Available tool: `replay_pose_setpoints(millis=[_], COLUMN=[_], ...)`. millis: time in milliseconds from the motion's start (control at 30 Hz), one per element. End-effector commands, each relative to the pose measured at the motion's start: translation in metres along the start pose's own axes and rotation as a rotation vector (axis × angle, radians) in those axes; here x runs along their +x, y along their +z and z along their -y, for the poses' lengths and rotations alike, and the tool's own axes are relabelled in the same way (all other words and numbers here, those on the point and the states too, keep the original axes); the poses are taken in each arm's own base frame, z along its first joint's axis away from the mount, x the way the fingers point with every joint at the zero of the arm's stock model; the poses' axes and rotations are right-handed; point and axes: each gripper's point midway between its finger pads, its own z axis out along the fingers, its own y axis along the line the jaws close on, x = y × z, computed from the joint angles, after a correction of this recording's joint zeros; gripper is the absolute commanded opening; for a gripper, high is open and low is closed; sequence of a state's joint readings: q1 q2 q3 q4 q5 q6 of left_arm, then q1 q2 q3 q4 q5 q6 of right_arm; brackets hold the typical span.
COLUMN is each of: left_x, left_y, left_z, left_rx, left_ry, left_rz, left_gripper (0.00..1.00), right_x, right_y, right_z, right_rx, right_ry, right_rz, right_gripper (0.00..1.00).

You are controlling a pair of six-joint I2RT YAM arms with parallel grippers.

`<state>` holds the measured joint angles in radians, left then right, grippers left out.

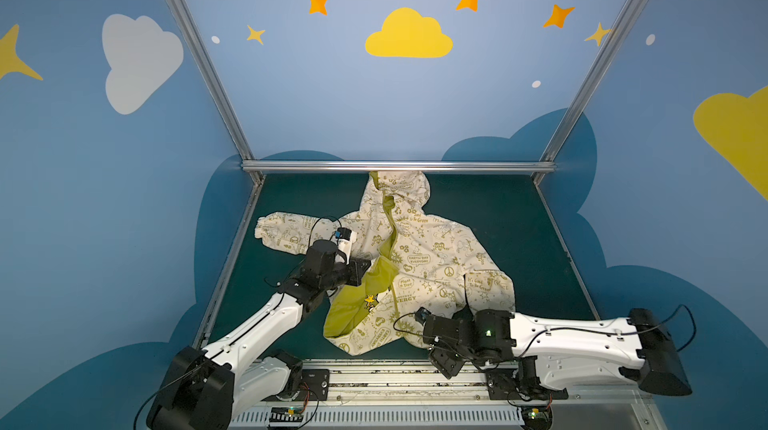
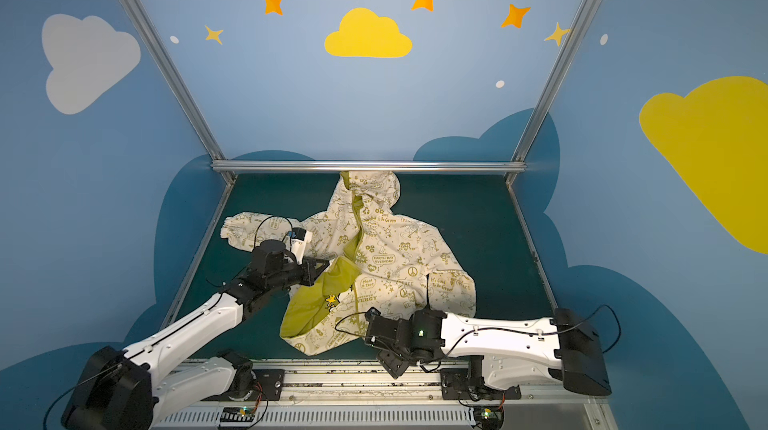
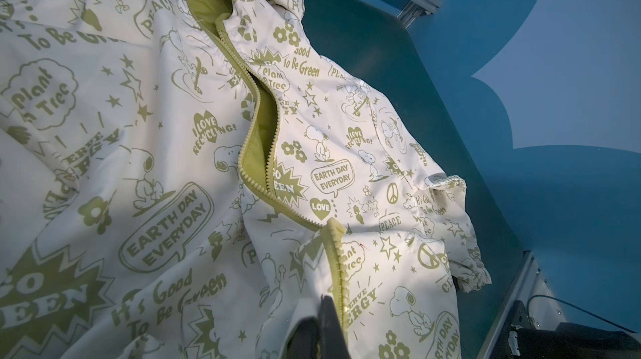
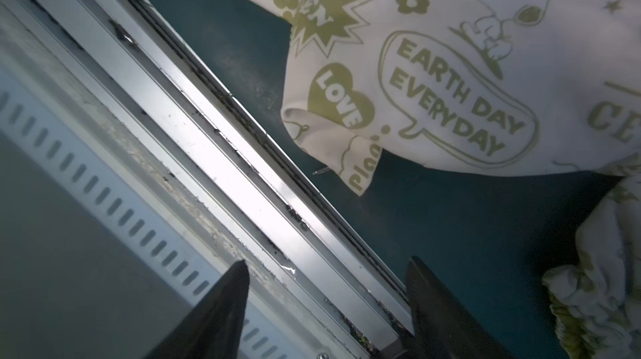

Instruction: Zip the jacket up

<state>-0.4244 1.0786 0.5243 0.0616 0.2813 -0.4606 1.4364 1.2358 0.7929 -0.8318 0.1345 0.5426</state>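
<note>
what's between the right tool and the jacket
Bare dark green mat and the metal rail; the open right tool hangs short of the jacket, seen in the right wrist view.

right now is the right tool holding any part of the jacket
No, the right tool hangs open and empty over the metal rail, and the jacket lies apart from it, untouched.

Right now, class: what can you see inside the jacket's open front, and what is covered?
Inside the jacket, olive-green lining shows where the front folds back, between unjoined zipper teeth. The insides of the sleeves are covered by fabric.
</note>
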Motion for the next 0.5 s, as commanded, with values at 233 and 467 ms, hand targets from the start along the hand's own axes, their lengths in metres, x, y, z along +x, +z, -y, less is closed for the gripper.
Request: replay_pose_setpoints(millis=[233,467], left_x=[0.015,0.014], left_y=[-0.007,-0.009], left_z=[-0.008,-0.01], left_rx=[-0.018,-0.031], left_ry=[-0.022,-0.022], left_rz=[0.0,0.019], left_gripper=[0.03,0.03], right_x=[-0.021,-0.03], right_y=[0.02,0.028], right_z=[0.004,-0.003], right_rx=[0.063,-0.015], right_ry=[0.004,-0.012], right_rz=[0.038,0.018], right_gripper=[0.64,0.52])
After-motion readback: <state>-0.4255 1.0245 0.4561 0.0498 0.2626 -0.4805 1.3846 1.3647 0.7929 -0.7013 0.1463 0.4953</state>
